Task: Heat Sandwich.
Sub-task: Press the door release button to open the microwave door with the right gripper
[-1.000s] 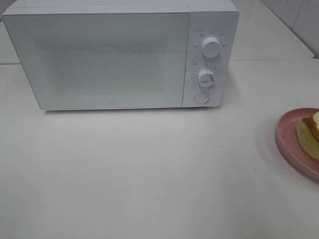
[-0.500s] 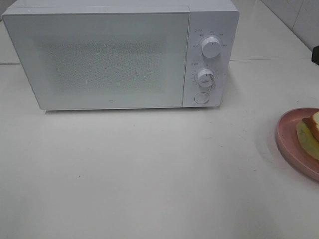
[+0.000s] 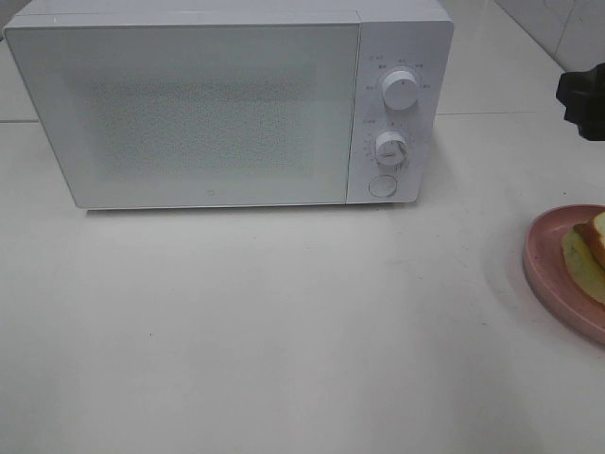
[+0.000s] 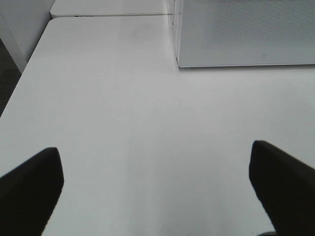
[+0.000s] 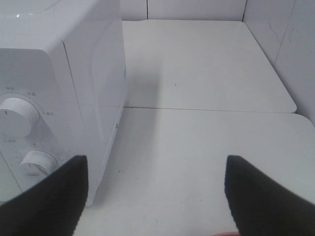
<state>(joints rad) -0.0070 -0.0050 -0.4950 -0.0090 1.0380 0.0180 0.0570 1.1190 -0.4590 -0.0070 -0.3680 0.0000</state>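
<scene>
The sandwich [image 3: 591,248] lies on its pink plate [image 3: 541,253] at about four o'clock on the table [image 3: 284,331]. It is half cut off by the edge of the high view, and nothing is touching it. Well apart from it, up around eleven o'clock, the white microwave [image 3: 189,104] stands with its door [image 3: 198,180] shut. The upper dial [image 3: 402,90], lower dial [image 3: 389,148] and round button [image 3: 382,185] sit on its three-o'clock side.

A dark piece of the right arm [image 3: 584,92] pokes in at two o'clock, beyond the plate. Its jaws are spread wide with nothing between them, facing past the dials over the table. The left jaws are also released and empty, hanging over the table near eight o'clock, off the microwave's front corner.

To my eye the job has hardly begun. The door needs opening, the sandwich needs carrying inside, and then the door must be shut and a dial turned.
</scene>
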